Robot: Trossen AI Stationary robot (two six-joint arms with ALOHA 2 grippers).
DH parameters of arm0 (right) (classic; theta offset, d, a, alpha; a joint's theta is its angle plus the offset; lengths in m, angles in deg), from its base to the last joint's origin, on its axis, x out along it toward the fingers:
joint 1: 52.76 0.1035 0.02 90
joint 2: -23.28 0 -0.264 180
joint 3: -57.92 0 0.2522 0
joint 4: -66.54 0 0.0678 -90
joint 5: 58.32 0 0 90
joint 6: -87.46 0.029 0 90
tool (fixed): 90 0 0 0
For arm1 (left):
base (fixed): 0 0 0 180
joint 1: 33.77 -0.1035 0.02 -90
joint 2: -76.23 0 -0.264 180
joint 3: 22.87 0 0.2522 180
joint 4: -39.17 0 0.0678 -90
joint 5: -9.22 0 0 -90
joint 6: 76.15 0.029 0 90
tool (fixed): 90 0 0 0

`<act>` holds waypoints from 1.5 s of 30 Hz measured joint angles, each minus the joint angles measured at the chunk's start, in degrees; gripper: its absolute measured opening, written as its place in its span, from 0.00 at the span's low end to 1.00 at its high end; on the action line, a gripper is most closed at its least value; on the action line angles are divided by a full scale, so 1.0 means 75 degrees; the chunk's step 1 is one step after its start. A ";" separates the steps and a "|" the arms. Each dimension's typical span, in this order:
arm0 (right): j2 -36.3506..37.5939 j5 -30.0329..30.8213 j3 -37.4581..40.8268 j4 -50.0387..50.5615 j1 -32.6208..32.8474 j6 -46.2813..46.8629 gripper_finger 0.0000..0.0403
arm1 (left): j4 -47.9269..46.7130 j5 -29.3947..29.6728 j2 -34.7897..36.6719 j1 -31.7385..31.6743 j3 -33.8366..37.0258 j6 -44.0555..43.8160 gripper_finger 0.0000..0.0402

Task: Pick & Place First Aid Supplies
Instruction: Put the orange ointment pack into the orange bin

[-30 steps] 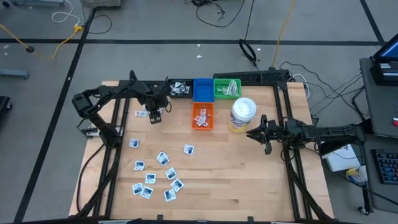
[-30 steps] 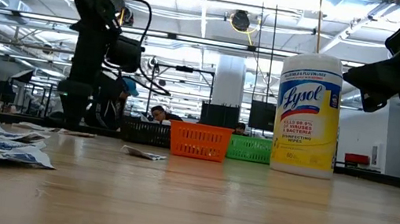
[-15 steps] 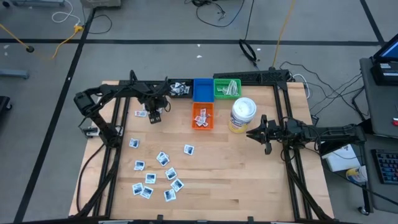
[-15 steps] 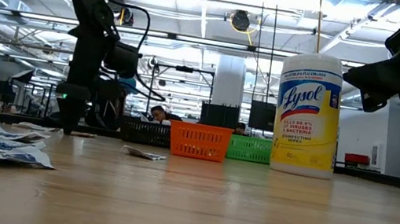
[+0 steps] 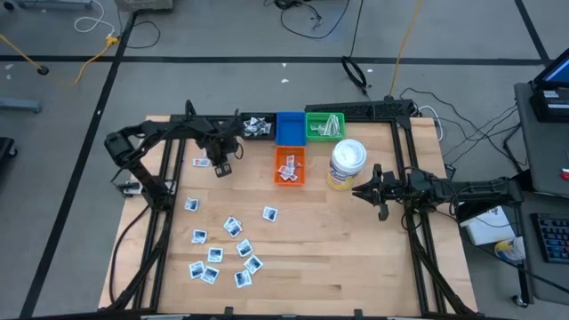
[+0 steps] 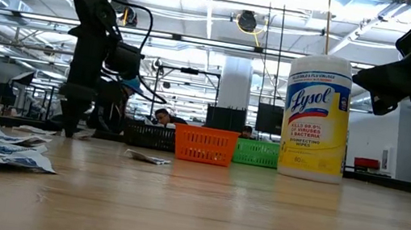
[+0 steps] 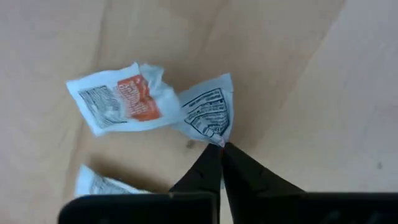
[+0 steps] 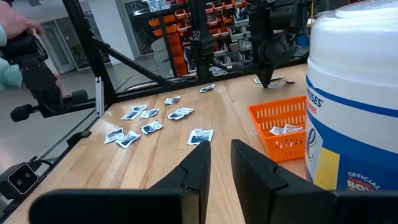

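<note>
1. Counter (image 5: 356,258).
2. Lysol wipes canister (image 5: 347,164) just beside the waiting right hand (image 5: 362,190), whose fingers stand narrowly apart, empty.
3. Left hand (image 7: 222,147) pinches a black-printed packet (image 7: 208,112) by its corner; an orange-printed packet (image 7: 121,98) touches it.

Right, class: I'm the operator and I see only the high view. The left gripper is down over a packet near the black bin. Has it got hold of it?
Observer: Yes. The left wrist view shows the left gripper shut on one corner of a dark-print packet.
Operator: Is anything touching that packet?
Observer: A red-print packet lies against its far side.
Operator: And the right gripper?
Observer: Its wrist view shows the right gripper open and empty, beside the canister.
</note>
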 joint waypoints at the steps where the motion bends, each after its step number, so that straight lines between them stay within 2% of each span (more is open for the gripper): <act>1: -0.0002 0.0000 0.0000 -0.0001 -0.0001 0.0002 0.15 | -0.0091 -0.0012 0.0048 -0.0005 -0.0037 -0.0117 0.02; 15: -0.0002 0.0000 0.0000 -0.0002 -0.0002 0.0002 0.15 | -0.3106 -0.0202 0.1522 0.0430 -0.1584 -0.0026 0.01; 21: -0.0002 0.0000 0.0000 0.0000 -0.0001 0.0002 0.15 | -0.3574 -0.0444 0.2002 0.0992 -0.1914 -0.0583 0.01; 26: 0.0000 0.0000 0.0005 -0.0002 -0.0002 0.0002 0.15 | -0.3529 -0.0454 0.1970 0.1568 -0.2038 -0.0977 0.01; 34: -0.0001 0.0000 0.0004 -0.0001 -0.0001 0.0001 0.15 | -0.3525 -0.0528 0.0575 0.2150 -0.3171 -0.1173 0.01; 45: 0.0000 0.0000 0.0002 -0.0002 0.0000 0.0001 0.15 | -0.3793 -0.0612 -0.1555 0.2438 -0.5971 -0.1156 0.00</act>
